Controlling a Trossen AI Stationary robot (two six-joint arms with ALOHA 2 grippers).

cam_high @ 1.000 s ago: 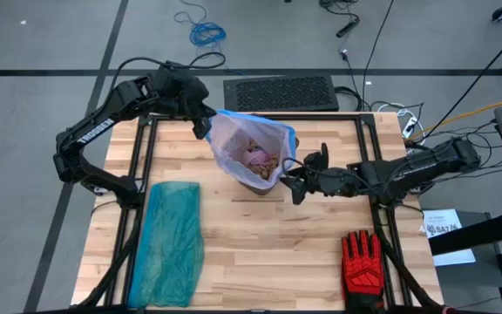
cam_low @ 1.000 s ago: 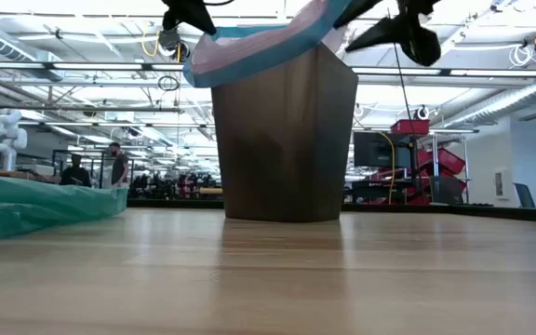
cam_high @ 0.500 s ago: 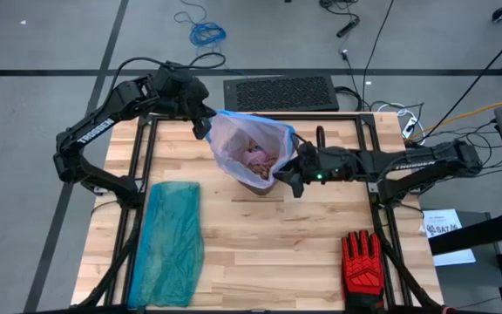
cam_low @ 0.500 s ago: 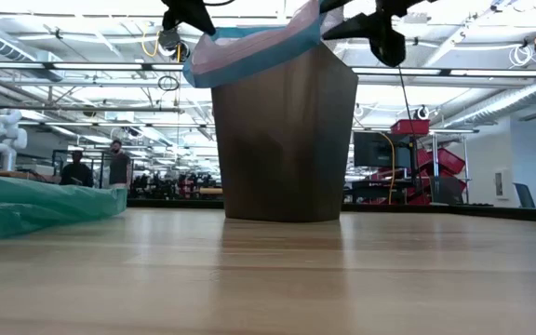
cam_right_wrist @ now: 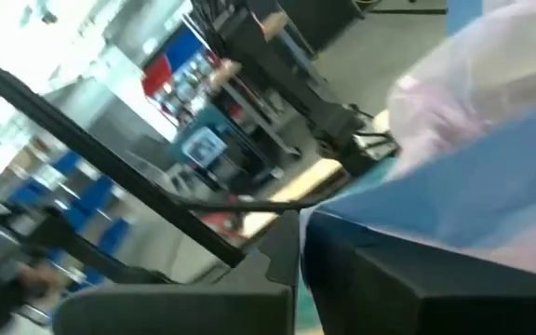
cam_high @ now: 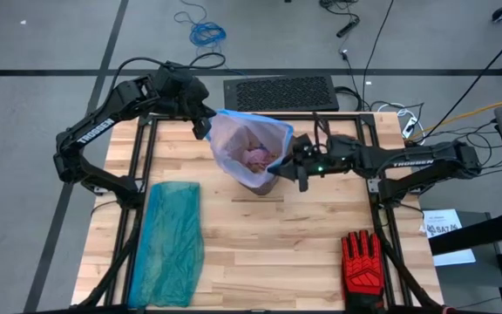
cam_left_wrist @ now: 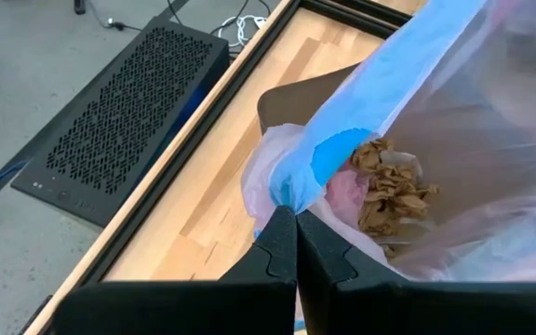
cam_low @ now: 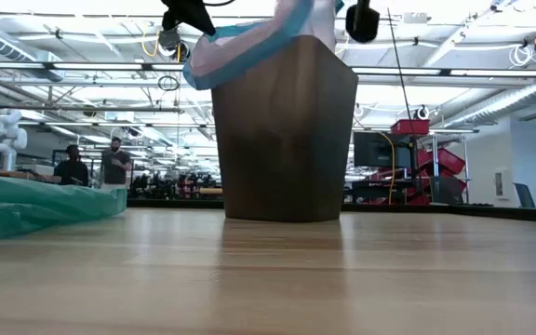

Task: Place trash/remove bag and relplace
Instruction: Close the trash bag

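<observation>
Pinkish see-through bag (cam_high: 244, 148) with a blue drawstring rim sits in the brown bin (cam_low: 284, 140) mid-table, crumpled brown paper trash (cam_left_wrist: 386, 181) inside, left gripper (cam_high: 204, 125) and right gripper (cam_high: 293, 163) both pinched tight on opposite rim edges.

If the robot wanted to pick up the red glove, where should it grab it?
Probably the cuff. The red glove lies flat near the table's front right corner, fingers pointing toward the bin, cuff toward the front edge. The cuff is the thickest single part. The right gripper could come straight down from above, since the flat glove gives nothing to pinch from the side.
</observation>
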